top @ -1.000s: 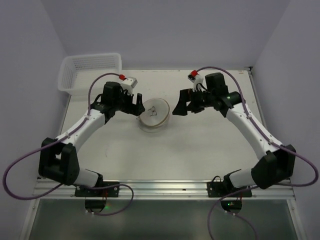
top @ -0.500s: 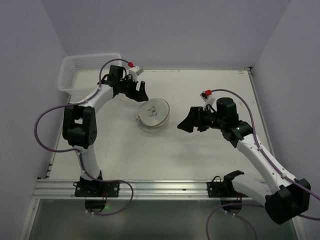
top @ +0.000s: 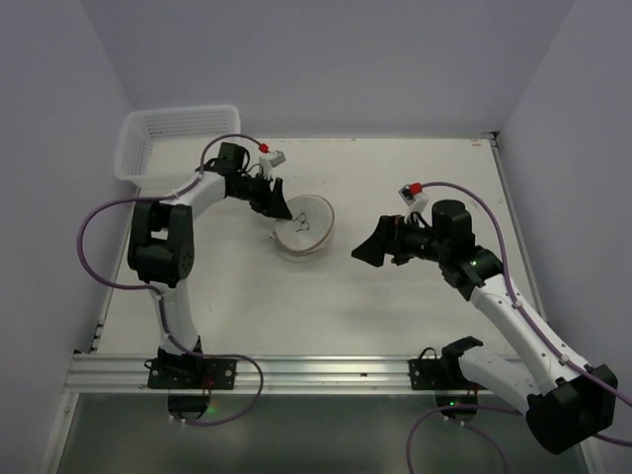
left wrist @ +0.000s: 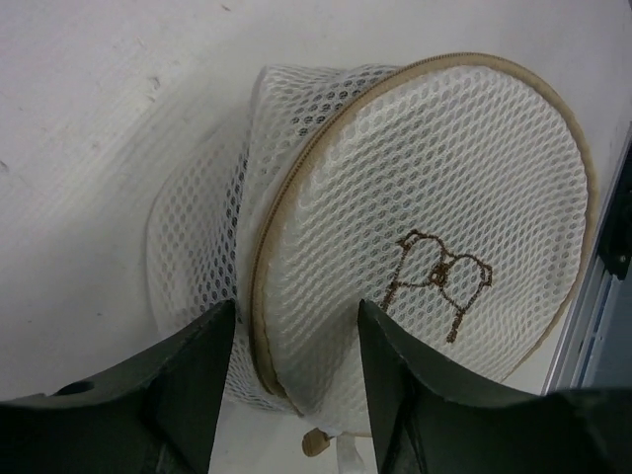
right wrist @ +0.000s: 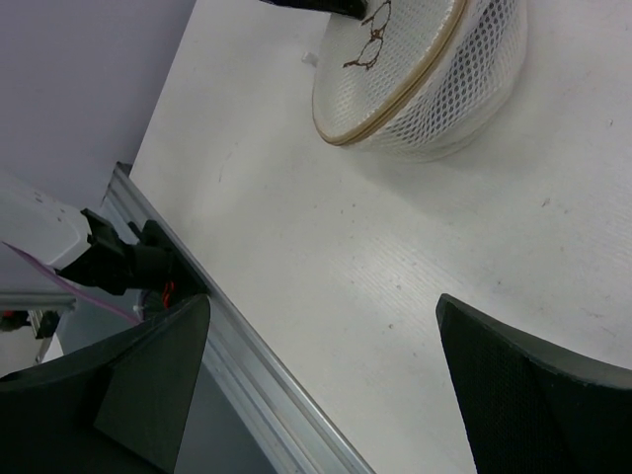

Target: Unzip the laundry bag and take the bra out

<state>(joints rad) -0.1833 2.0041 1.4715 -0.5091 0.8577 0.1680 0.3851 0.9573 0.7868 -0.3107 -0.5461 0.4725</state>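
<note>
Left pincer (left wrist: 293,308): yours to move first. It stands open with nothing held, one finger either side of the laundry bag's (left wrist: 425,197) beige rim, on the side facing the far left corner. You cannot tell whether the fingers touch the mesh.
Why there: a small beige zip tab (left wrist: 316,441) hangs just under the rim between those fingers. I take it for the pull, so the pincer looks set to pinch it.
Bag: it lies about mid-bench (top: 395,326), a little toward the far edge and the left. It sits tipped rather than flat, with the face bearing the little drawing turned upward. The zip along the rim looks closed.
Bra: not visible through the mesh, so treat it as inside.
Right pincer (top: 370,249): spread wide and empty, it hovers near mid-bench, a short way to the right of the bag, with its fingers pointing at it. It is probably placed to come in and steady the bag.
Basket (top: 178,111): a white basket sits in the far left corner, behind your left arm. It is not part of this job.
Progress: early, with the unzipping not yet begun.
Risk: the bag looks light and springy. If you pull the tab with nothing holding the other side, it may slide or roll instead of opening.
</note>
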